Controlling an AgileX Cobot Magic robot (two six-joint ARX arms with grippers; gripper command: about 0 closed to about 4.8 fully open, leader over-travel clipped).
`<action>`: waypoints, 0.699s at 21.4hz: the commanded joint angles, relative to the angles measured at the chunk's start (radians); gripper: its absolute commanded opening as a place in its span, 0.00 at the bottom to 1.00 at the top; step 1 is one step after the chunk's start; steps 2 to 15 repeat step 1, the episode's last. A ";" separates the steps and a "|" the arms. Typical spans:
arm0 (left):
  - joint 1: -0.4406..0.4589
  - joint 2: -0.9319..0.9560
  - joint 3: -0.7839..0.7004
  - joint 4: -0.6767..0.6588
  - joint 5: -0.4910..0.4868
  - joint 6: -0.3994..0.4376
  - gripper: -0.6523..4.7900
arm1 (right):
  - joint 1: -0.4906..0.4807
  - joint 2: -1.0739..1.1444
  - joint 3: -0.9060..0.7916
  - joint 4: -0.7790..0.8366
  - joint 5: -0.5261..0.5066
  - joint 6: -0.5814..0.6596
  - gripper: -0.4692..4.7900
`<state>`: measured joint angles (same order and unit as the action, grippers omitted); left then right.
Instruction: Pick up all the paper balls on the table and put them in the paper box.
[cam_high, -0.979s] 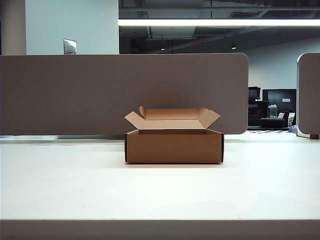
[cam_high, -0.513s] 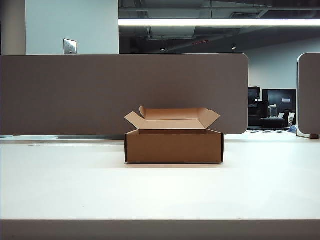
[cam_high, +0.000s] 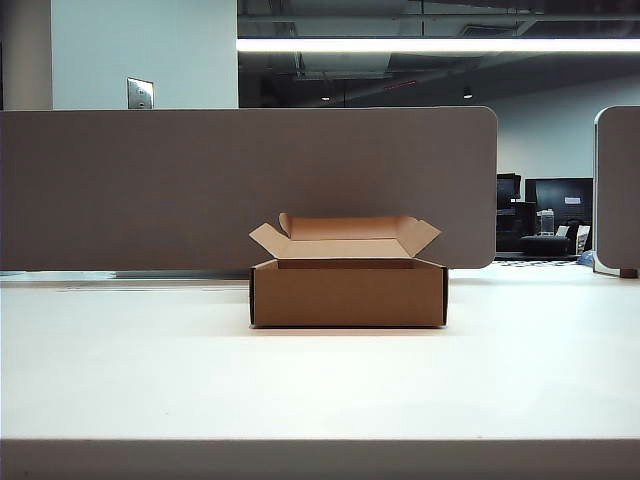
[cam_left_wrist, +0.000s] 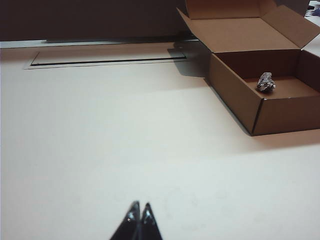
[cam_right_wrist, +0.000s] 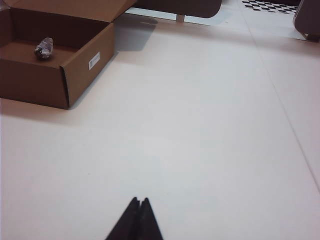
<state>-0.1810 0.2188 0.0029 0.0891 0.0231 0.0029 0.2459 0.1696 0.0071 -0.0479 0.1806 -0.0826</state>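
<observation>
Both grippers, left (cam_left_wrist: 139, 212) and right (cam_right_wrist: 138, 207), hover jaws pinched shut, empty, over the bench (cam_high: 320, 380); ahead, a light, crushable paper ball (cam_left_wrist: 265, 82) lies in the paper box (cam_high: 347, 292), graspable anywhere across its middle.

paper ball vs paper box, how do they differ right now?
The paper ball is tiny, the paper box many times larger. The ball is crumpled and whitish-grey with dark marks; the box is smooth, brown and straight-edged. The ball lies inside on the floor of the box; the box sits on the table with its flaps open. Neither is held by a tool.
</observation>
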 joint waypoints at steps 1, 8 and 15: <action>0.000 0.000 0.003 0.009 -0.001 0.000 0.11 | 0.000 0.000 -0.006 0.015 0.001 0.004 0.08; 0.000 0.000 0.003 0.009 -0.001 0.000 0.11 | 0.000 0.000 -0.006 0.015 0.001 0.004 0.08; 0.000 0.000 0.003 0.009 -0.001 0.000 0.11 | 0.000 0.000 -0.006 0.015 0.001 0.004 0.08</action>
